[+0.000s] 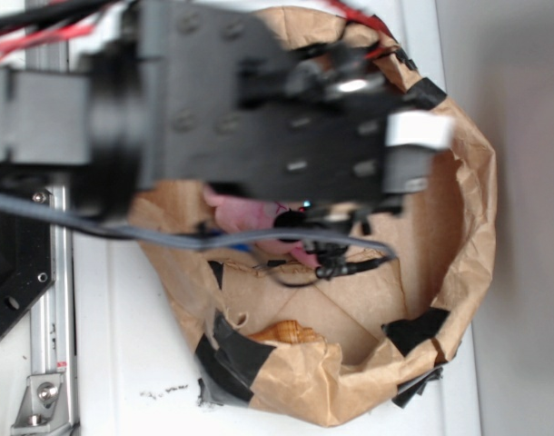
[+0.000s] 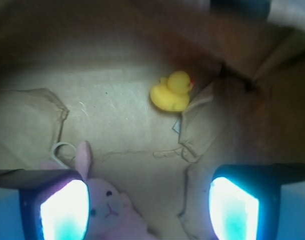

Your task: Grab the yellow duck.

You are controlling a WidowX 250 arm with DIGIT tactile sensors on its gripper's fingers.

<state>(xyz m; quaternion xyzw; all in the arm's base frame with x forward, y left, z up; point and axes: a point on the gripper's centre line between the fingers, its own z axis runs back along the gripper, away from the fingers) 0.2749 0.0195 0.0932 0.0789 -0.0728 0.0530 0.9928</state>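
1. In the wrist view bare paper floor (image 2: 117,115) lies between the open claw (image 2: 147,210) and the yellow duck (image 2: 171,91).
2. A raised paper fold (image 2: 202,120) is touching the duck's right side.
3. The pink plush bunny (image 2: 110,207) sits just beside the left finger (image 2: 62,210).
4. The crumpled bag wall (image 1: 472,209) closes all sides.

Bag (image 1: 468,218): brown paper, creased and crumpled, matt, patched with black tape (image 1: 236,350). Bag floor (image 2: 117,110): rough, fibrous paper. Duck (image 2: 171,91): smooth yellow, slight sheen, looks like rubber or plastic. Bunny (image 2: 112,210): soft pink plush. Arm (image 1: 259,109): matt black plastic. Hand (image 2: 148,210) pads (image 2: 65,210): glossy, glaring pale blue-white. Shell (image 1: 286,333): ridged, orange-brown.
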